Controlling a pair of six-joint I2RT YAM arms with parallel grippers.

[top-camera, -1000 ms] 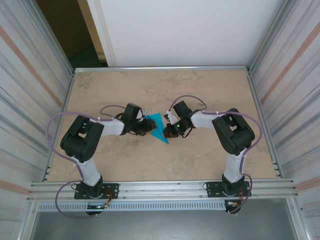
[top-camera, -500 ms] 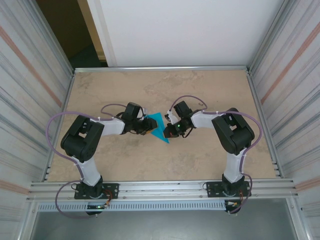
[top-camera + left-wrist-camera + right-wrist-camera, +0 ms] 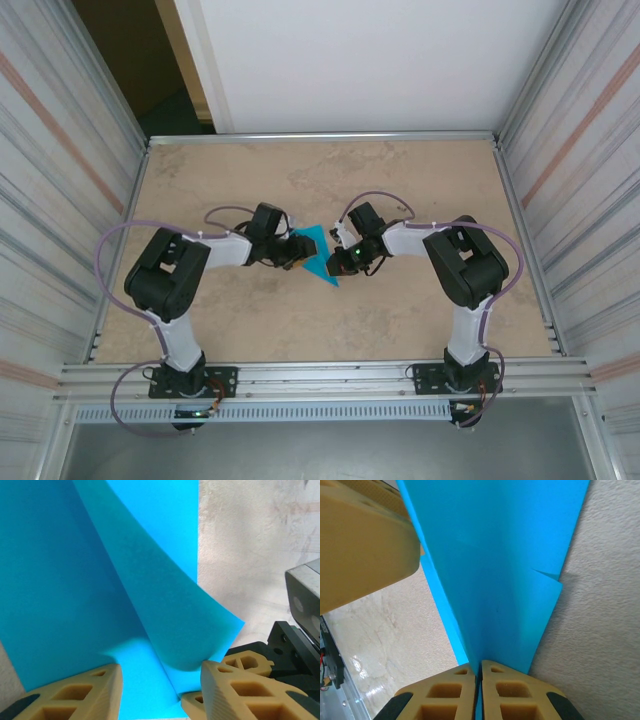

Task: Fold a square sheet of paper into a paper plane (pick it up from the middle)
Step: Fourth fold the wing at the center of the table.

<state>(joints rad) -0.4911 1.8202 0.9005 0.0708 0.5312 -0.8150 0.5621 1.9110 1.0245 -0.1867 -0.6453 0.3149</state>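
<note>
One creased teal sheet [image 3: 316,256] sits between two tools: right tool [image 3: 480,680] clenched on it, left tool [image 3: 160,695] released.

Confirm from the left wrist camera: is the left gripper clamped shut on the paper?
No, the left gripper has its fingers well apart, with the blue paper showing in the gap.

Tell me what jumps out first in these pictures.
The bright teal-blue paper stands out at the centre of the table, folded to a pointed shape between the two arms. The right gripper is pinched shut on it. The left gripper is open, and a raised flap of the paper curls between its fingers.
</note>
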